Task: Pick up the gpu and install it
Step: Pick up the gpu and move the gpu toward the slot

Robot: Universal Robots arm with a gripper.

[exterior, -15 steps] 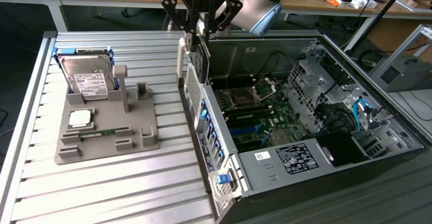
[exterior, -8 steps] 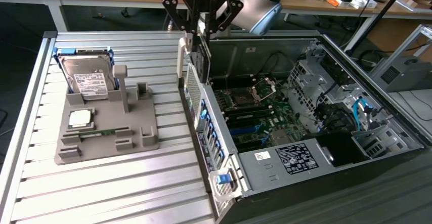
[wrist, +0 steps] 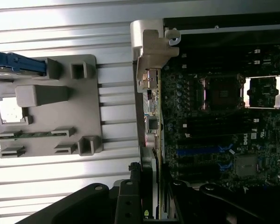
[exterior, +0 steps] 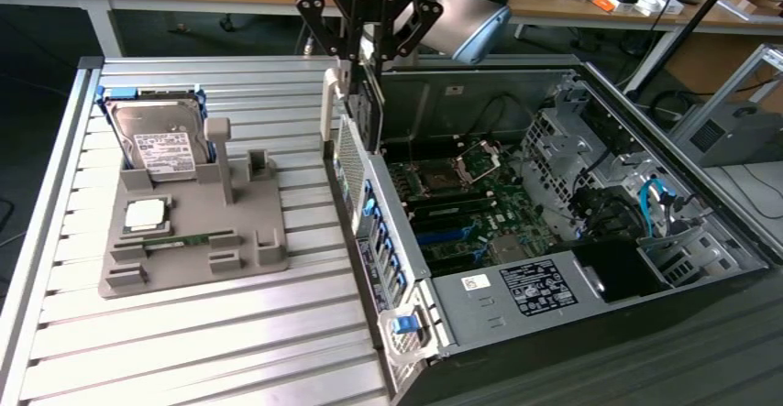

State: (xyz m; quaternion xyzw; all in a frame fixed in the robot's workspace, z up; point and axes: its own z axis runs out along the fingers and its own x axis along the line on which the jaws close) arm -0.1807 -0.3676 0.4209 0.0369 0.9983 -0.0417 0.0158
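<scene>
Fixture tray sits well apart from our pincer, toward the exterior view's left. We have the jaws partly closed, clamping the gpu, which hangs edge-down just beneath them. Below and beyond lies the motherboard; we should hold the card upright, square to its slot.

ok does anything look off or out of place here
Nothing stands out. The gpu is held on edge in the pincer at the rear wall of the open computer case, not yet in a slot. The hard drive stands in the gray holder; no spill or damage that I can see.
</scene>
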